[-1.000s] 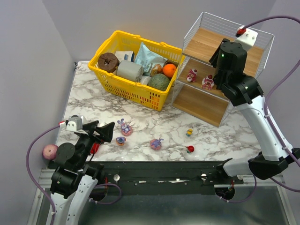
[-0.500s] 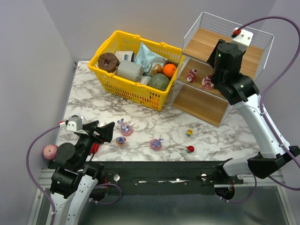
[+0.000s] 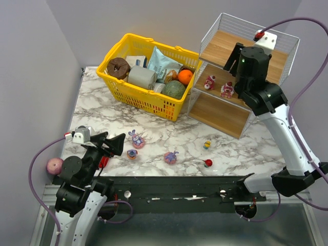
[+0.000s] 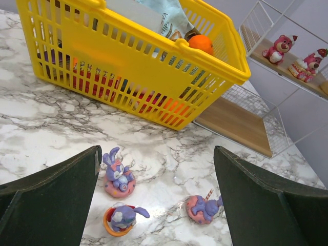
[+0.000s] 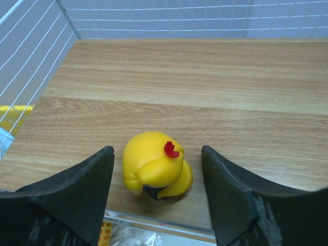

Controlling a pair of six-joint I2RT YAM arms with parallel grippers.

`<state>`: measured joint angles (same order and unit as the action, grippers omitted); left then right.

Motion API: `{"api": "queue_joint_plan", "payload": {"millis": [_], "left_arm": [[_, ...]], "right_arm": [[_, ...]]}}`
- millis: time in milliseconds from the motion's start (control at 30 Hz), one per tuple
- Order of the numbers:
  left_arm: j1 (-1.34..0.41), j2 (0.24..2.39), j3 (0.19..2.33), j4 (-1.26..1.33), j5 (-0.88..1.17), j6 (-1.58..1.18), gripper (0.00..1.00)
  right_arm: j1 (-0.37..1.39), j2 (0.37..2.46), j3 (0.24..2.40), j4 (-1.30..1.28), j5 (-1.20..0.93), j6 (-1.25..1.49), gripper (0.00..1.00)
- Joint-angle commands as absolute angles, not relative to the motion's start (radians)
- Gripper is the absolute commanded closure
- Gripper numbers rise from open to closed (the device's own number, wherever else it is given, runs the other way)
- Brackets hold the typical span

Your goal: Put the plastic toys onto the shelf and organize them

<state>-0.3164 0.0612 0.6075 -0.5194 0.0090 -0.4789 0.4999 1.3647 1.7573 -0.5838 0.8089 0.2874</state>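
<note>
One yellow duck [image 5: 156, 165] released on shelf [image 3: 220, 110] top tier: right gripper [image 5: 158, 177] jaws have spread and flank it without contact. Left gripper [image 4: 157, 154] fully open, empty, well short of shelf. Purple bunnies [image 4: 119, 174] wait out in front of shelf.

No text, label or number is legible; the pale blue bag [image 3: 163, 64] carries print too small to read.
</note>
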Motion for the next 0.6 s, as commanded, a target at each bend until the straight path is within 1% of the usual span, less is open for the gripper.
{"api": "queue_joint_plan", "payload": {"millis": [0,33,133,400,533,567], "left_arm": [[-0.319,0.064,0.607,-0.528,0.008,-0.477,0.01],[-0.319,0.064,0.606,-0.529,0.008,-0.479,0.01],[-0.319,0.064,0.607,-0.528,0.008,-0.479,0.01],[-0.319,0.060,0.606,-0.526,0.008,-0.479,0.01],[-0.319,0.058,0.606,-0.526,0.009,-0.479,0.01],[-0.319,0.060,0.606,-0.526,0.008,-0.479,0.01]], "right_arm": [[0.495,1.325,1.798,-0.667,0.729,0.278,0.21],[0.495,1.310,1.802,-0.672,0.700,0.267,0.18],[0.495,1.275,1.807,-0.683,0.642,0.259,0.13],[0.495,1.112,1.772,-0.713,0.486,0.258,0.10],[0.495,1.042,1.694,-0.744,0.332,0.267,0.10],[0.495,1.025,1.639,-0.749,0.304,0.270,0.10]]}}
